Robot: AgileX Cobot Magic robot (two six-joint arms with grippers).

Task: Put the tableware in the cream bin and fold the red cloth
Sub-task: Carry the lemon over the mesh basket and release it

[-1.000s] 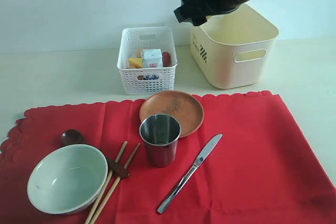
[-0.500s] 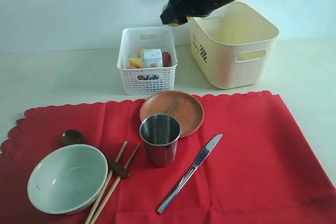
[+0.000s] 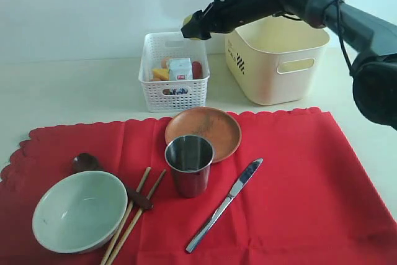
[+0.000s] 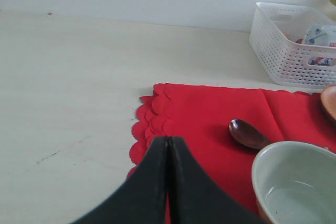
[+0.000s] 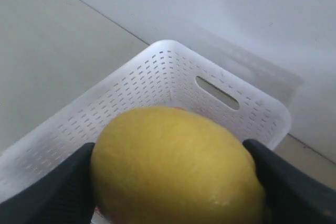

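Gripping lemon (image 5: 176, 163), right claw (image 3: 191, 26) hangs above white basket (image 3: 174, 95).

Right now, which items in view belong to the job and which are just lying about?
Lying about: bowl, steel cup, brown plate, wooden spoon, chopsticks, knife, cream bin, red cloth, milk carton.

Job: white lattice basket, lemon, held above the basket.

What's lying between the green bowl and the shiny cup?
The wooden chopsticks and the dark spoon's handle, on the red cloth; the exterior view shows it.
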